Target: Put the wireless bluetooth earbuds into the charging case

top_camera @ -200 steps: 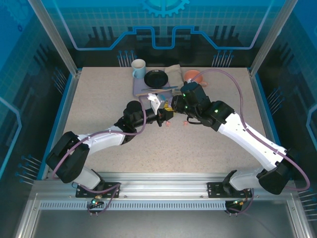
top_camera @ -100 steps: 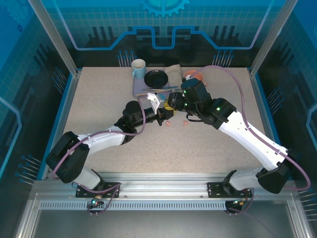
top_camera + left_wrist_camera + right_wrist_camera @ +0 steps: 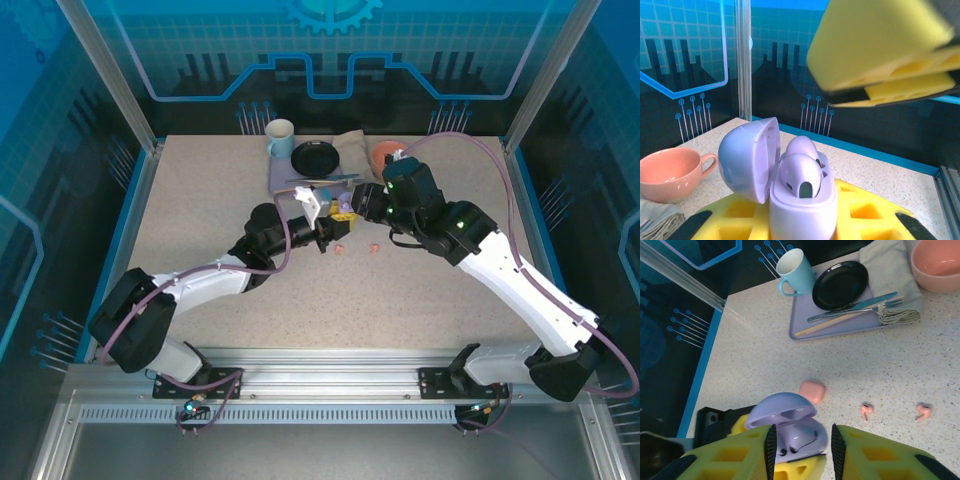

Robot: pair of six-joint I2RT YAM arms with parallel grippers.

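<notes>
The lilac charging case stands upright with its lid hinged open to the left. My left gripper is shut on its base, with yellow fingers on either side. Two lilac earbuds sit side by side in the case's wells. My right gripper hovers just above the case, open, with nothing between its fingers. Two salmon-pink earbuds lie loose on the table to the right. A shut pink case lies just beyond the lilac one. From above, both grippers meet mid-table around the case.
At the back stands a lilac tray with a black plate, cutlery and a blue mug beside it. A grey napkin and a pink cup sit to its right. Glass walls enclose the table.
My right gripper has pulled up and back to the right, away from the case, and its jaws have widened. The left arm has held still with the case.
</notes>
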